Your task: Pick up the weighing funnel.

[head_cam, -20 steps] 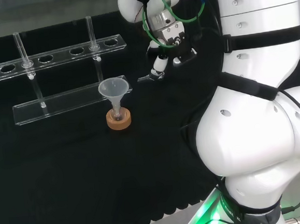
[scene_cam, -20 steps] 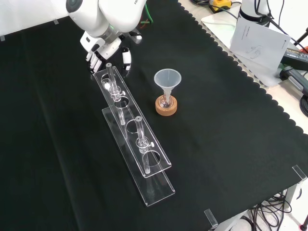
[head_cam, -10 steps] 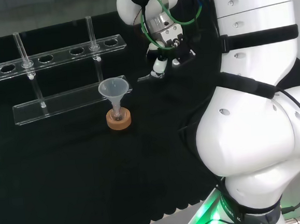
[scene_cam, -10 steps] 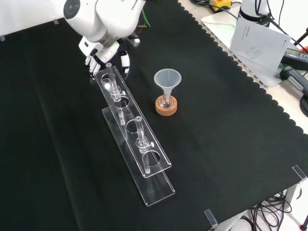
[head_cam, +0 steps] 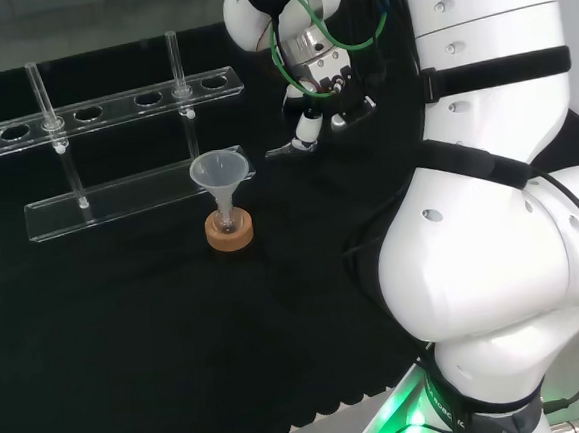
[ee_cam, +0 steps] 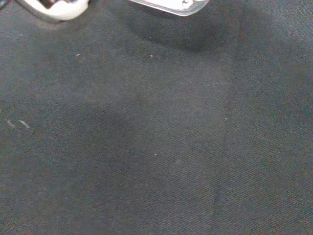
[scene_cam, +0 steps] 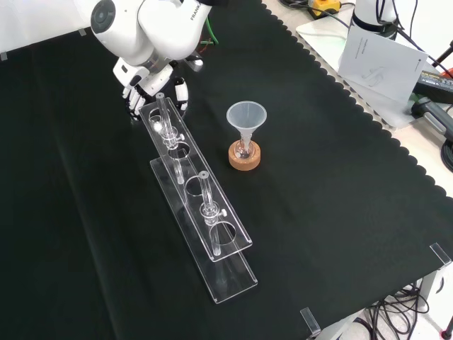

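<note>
1 weighing funnel [head_cam: 284,150] shows at the upper centre of the head view, directly beneath the hand [head_cam: 309,125] and right of the clear rack [head_cam: 110,102]. Whether the hand is wide, narrow or holding it: cannot tell. Big funnel [head_cam: 220,170] stands nearer, at centre.

White arm [head_cam: 494,261] towers at the right of the head view, its broad links stacked and folded forward; the wrist [head_cam: 308,46] extends to their left and turns the black and white hand [head_cam: 309,125] downward. Seen from the front, the arm [scene_cam: 166,25] enters at the top, a rounded link [scene_cam: 106,14] with a grey cap foremost; the hand [scene_cam: 150,80] hangs just beneath it, pointing down; whether it grips anything cannot be told. At the wrist camera, a blurred white part of the hand [ee_cam: 54,7] shows at the edge.
</note>
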### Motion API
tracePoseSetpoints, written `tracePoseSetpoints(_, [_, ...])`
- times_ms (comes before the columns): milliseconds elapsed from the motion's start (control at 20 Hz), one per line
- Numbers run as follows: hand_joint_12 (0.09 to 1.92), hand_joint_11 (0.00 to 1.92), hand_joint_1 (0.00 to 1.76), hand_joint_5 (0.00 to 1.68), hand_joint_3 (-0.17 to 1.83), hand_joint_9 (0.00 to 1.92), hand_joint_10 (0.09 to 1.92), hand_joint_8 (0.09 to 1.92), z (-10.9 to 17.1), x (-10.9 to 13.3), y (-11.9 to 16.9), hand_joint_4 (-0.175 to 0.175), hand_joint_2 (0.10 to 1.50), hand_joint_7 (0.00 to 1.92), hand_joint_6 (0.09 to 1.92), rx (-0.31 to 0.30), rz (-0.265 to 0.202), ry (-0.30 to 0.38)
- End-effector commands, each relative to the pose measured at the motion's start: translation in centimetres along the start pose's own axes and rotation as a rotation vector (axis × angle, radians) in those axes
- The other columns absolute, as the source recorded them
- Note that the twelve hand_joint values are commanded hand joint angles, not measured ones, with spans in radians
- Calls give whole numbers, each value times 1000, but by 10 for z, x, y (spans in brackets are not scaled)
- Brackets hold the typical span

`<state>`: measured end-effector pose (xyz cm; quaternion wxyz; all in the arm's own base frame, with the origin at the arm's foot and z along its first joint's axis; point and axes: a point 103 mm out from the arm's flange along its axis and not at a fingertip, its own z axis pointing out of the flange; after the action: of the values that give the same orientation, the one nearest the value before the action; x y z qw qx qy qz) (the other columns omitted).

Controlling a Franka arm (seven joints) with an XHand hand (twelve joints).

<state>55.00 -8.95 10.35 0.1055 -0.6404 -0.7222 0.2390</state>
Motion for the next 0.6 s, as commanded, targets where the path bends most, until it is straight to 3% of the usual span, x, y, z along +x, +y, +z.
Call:
tracePoseSetpoints(50, [1325,354,805,639,478,589,578,660,8,-3,3,-19,641,356,96,8,0,-34])
tracePoseSetpoints(600, [1307,394,814,708,492,640,560,655,12,-1,10,-11,648,408,156,-38,6,-90])
